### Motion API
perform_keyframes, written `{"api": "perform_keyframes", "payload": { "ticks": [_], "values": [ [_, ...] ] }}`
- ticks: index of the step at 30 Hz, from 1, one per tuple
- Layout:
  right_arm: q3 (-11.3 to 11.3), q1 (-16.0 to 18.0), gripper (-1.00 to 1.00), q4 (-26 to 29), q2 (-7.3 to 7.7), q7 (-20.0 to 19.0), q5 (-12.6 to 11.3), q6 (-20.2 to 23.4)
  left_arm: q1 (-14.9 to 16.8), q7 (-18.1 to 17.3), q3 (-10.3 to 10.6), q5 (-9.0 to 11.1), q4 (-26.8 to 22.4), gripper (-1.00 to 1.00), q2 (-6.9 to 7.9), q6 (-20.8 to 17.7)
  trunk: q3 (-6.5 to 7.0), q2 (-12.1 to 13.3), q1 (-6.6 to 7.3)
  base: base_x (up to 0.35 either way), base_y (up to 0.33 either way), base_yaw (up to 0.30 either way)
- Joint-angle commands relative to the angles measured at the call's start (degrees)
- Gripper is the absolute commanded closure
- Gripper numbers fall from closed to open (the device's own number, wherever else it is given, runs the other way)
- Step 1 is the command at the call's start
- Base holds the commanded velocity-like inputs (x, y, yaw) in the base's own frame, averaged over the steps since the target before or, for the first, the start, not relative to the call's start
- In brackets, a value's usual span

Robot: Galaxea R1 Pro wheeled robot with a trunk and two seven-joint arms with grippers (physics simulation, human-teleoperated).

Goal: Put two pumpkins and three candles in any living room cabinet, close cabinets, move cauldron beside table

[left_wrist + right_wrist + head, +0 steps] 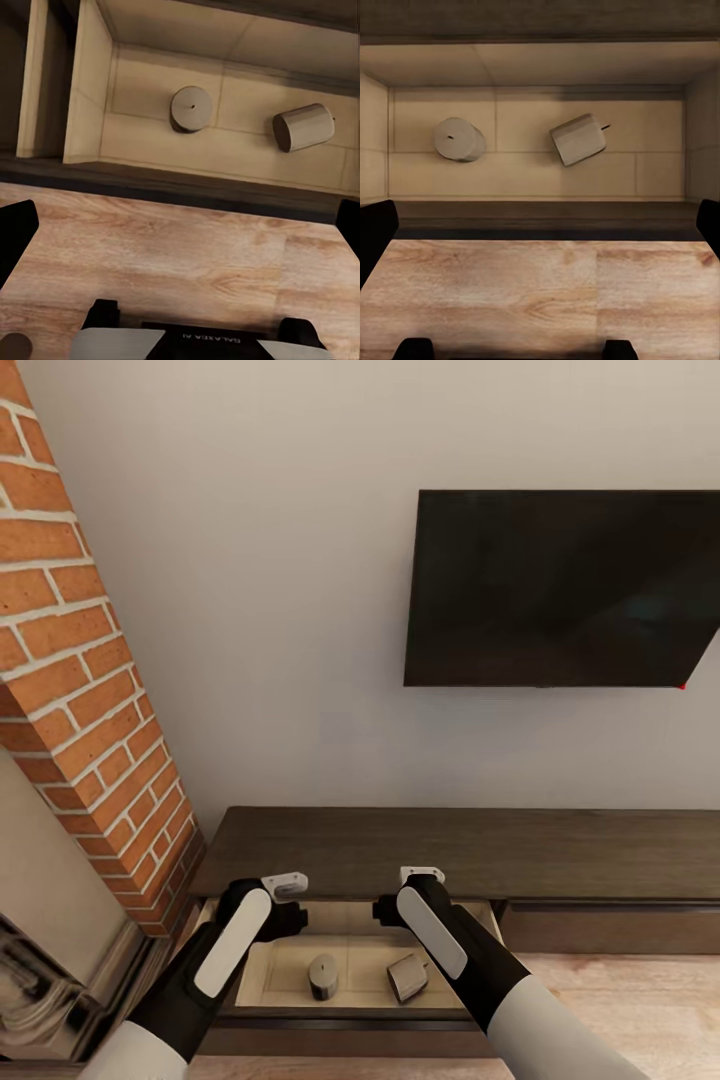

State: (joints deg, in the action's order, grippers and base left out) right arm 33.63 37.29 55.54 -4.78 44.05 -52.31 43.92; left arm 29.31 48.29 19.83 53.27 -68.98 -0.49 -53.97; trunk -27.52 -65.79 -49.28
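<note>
we face the cabinet (420, 850), a long low dark-brown unit standing against the pale wall. one drawer (262, 970) at its left end is pulled out toward us, showing a pale tan interior. two candles lie inside it. the upright candle (322, 975) stands in the left part of the drawer floor, its wick pointing up. the tipped candle (407, 977) lies on its side to the right of the first, well apart from it and nearer the drawer's right wall. both sit closer to the drawer's front edge than to its back wall.

our left pincer (288, 885) hangs just in front of the drawer's front edge, and our right pincer (420, 876) hangs there too. in the left wrist view we see both dark fingertips (16, 232) at the far sides of the picture, spread wide with nothing between them, above the wood plank floor (180, 247) and the drawer's dark front edge. the right wrist view shows the same for the right pincer: fingertips (375, 232) wide apart, holding nothing.

a black tv (560, 588) is mounted on the wall above the cabinet's right part. a brick fireplace column (80, 690) rises at the cabinet's left end.
</note>
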Motion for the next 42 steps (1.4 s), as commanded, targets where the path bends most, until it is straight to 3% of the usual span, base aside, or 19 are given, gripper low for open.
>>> {"api": "perform_keyframes", "payload": {
  "ticks": [1, 6, 17, 24, 31, 42],
  "values": [
    [0.12, 0.06, -1.00, 0.07, 0.03, 0.59, -0.53, 0.08, 0.05, 0.60, 0.08, 0.53, -0.06, -1.00, -0.04, -0.10, -0.06, -0.04, 0.00, 0.000, 0.000, 0.000],
    [0.12, 0.06, -1.00, 0.09, 0.04, 0.59, -0.52, 0.07, 0.05, 0.75, 0.33, 0.52, 0.05, -1.00, -0.35, -0.17, -0.09, -0.04, 0.00, 0.000, -0.036, 0.060],
    [0.20, 0.06, -1.00, 0.05, 0.04, 0.67, -0.47, 0.14, 0.05, 0.89, 0.46, 0.43, 0.16, -1.00, -0.58, -0.17, -0.43, -0.04, 0.00, -0.004, -0.281, 0.252],
    [0.21, 0.06, -1.00, 0.01, 0.04, 0.69, -0.43, 0.14, 0.05, 0.92, 0.47, 0.41, 0.16, -1.00, -0.57, -0.17, -0.65, -0.04, 0.00, -0.202, -0.214, 0.267],
    [0.21, 0.06, -1.00, 0.00, -0.01, 0.69, -0.39, 0.20, 0.05, 0.84, 0.47, 0.43, 0.15, -1.00, -0.56, -0.17, -0.88, -0.04, 0.00, -0.273, -0.075, 0.267],
    [0.21, 0.06, -1.00, 0.00, -0.05, 0.69, -0.34, 0.20, 0.05, 0.84, 0.47, 0.43, 0.08, -1.00, -0.56, -0.17, -1.24, -0.04, 0.00, -0.030, -0.004, 0.267]
  ]
}}
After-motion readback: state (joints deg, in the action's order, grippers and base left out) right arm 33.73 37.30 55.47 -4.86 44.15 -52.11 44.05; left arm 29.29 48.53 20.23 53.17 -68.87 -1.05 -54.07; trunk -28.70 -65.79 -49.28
